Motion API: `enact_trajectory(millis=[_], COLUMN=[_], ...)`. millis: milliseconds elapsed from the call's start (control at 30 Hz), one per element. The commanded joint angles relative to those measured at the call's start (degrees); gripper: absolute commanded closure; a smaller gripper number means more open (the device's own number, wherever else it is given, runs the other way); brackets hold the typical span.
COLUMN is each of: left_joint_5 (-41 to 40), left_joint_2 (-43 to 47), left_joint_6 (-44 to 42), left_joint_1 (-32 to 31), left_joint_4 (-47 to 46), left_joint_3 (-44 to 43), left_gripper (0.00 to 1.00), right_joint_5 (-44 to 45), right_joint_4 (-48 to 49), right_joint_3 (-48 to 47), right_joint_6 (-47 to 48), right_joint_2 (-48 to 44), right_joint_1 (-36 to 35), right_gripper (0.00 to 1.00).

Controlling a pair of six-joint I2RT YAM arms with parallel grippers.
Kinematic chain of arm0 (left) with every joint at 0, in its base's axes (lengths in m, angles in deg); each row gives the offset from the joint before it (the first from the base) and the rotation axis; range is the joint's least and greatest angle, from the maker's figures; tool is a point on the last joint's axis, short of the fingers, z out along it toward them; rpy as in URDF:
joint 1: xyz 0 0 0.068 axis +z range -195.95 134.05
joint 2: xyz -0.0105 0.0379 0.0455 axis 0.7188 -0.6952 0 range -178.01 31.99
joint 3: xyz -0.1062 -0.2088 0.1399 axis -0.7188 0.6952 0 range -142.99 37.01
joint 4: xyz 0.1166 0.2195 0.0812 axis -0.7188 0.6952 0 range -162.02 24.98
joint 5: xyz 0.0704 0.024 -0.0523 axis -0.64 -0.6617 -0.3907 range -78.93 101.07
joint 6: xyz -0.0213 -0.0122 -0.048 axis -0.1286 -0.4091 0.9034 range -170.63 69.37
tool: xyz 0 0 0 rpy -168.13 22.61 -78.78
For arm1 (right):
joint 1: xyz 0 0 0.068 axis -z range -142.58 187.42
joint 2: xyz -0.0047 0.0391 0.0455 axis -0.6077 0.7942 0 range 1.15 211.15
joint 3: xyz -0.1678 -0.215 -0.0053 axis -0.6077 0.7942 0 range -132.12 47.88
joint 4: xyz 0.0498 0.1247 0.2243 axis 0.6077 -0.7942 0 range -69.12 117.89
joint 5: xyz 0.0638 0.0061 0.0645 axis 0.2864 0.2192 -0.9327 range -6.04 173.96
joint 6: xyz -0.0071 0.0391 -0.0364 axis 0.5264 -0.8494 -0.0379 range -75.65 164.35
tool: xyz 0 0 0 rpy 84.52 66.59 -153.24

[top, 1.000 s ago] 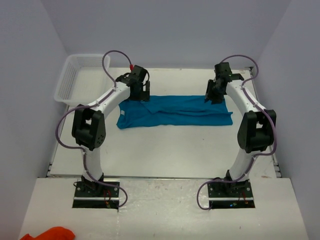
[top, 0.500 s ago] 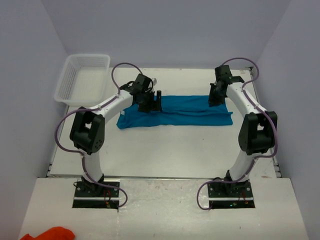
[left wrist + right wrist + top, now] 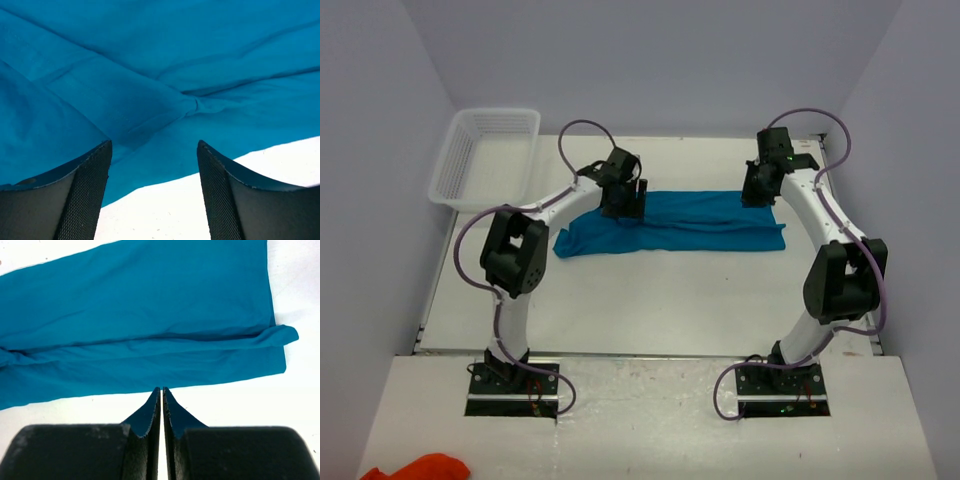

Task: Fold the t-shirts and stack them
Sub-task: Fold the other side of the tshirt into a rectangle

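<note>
One teal-blue t-shirt [image 3: 690, 222] lies folded into a long strip across the far half of the table. My left gripper [image 3: 628, 203] hangs low over the strip, left of its middle. In the left wrist view the left gripper [image 3: 153, 147] is open, with creased t-shirt fabric [image 3: 150, 75] and bare table between the fingers and nothing gripped. My right gripper [image 3: 758, 190] is at the far edge near the strip's right end. In the right wrist view the right gripper [image 3: 161, 390] is shut and empty, its tips just off the t-shirt's [image 3: 150, 315] edge.
A white mesh basket [image 3: 485, 150] stands at the table's far left corner. An orange cloth [image 3: 420, 468] lies on the near platform, bottom left. Both arm bases are bolted at the near edge, and grey walls close in the sides and back.
My left gripper has slid right and lower over the shirt and its jaws have narrowed. My right gripper has shut, empty, and drawn slightly back from the shirt.
</note>
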Motion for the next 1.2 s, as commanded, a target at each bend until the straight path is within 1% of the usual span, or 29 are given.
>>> enact_trajectory(millis=[0,267,400,467,533,600,867,967,1167], left_joint_5=[-8.0,-13.5,-17.8,-19.7,-21.4,-22.2,-23.1,-23.4,-24.5], left_joint_2=[-0.7,-4.1,-5.3,-5.7,-5.6,-5.3,-4.3,-4.2,-3.4], left_joint_6=[-2.1,-2.5,-2.2,-1.9,-1.6,-1.5,-2.3,-2.4,-2.7], left_joint_1=[-1.9,-4.0,-4.8,-4.9,-5.0,-5.0,-5.5,-5.7,-6.9], left_joint_4=[0.1,0.8,1.5,1.6,1.3,0.6,-1.2,-1.2,-1.3], left_joint_3=[-2.7,-2.7,-2.9,-2.7,-2.3,-1.6,-1.1,-1.5,-2.4], left_gripper=[0.3,0.36,0.43,0.44,0.49,0.52,0.57,0.66,0.67], right_joint_5=[0.6,1.3,1.4,1.4,1.3,1.1,0.4,0.1,-0.5], right_joint_4=[1.2,1.3,1.6,1.7,1.8,1.8,1.6,1.8,1.7], right_joint_3=[0.3,0.7,1.3,1.4,1.5,1.5,1.1,1.2,1.3], right_joint_6=[0.5,0.9,0.9,0.9,0.9,0.9,0.7,0.5,0.3], right_joint_2=[-1.2,-1.8,-2.1,-2.0,-2.0,-2.0,-1.4,-1.2,-0.9], right_joint_1=[-0.1,0.0,0.0,0.0,0.0,0.0,0.0,0.0,0.0], right_gripper=[0.96,0.95,0.96,0.96,0.95,0.96,0.95,0.95,0.95])
